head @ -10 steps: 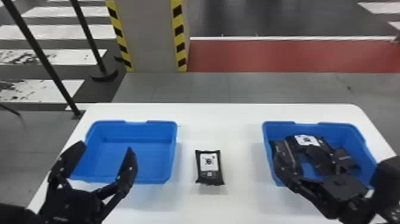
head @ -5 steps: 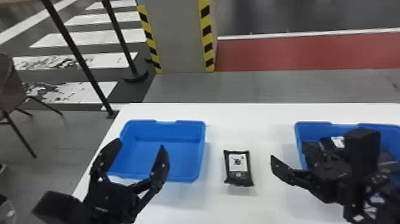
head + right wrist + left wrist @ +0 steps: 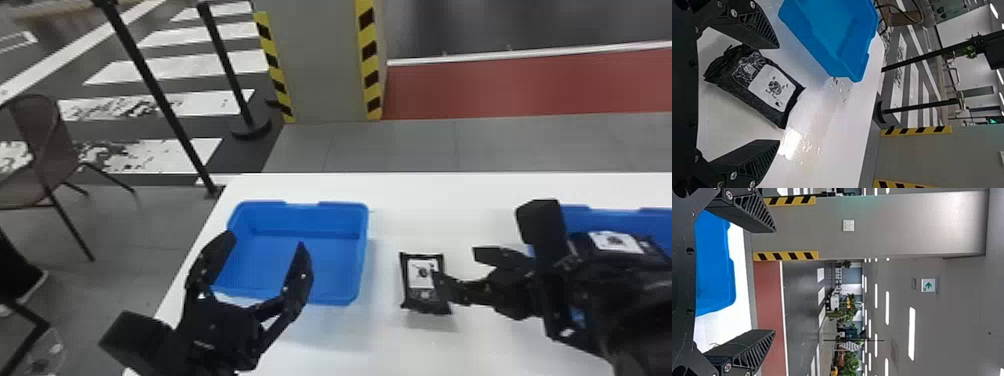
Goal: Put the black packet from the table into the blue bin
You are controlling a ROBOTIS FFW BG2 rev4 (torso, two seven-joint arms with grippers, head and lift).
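Note:
On the white table, between two blue bins, lies the black packet point(image 3: 425, 295) with its white label up. My right gripper point(image 3: 457, 270) is open at the packet's right side, one finger overlapping the label's edge in the head view. From the right wrist, the packet point(image 3: 756, 84) shows between and beyond the spread fingers of the right gripper point(image 3: 778, 94), not held. The left blue bin point(image 3: 300, 296) is empty. Over its near left part stands my left gripper point(image 3: 265, 240), open and holding nothing; the left wrist view also shows this gripper point(image 3: 775, 282) spread.
A second blue bin point(image 3: 575, 212) at the right, partly behind my right arm, holds black packets point(image 3: 620, 245). The white table point(image 3: 450, 200) has its far edge behind the bins. A chair and barrier posts stand on the floor at the left.
The head view has swung left, so the table sits further right. My right gripper has moved from over the right bin leftward to the packet. The left gripper remains open by the left bin.

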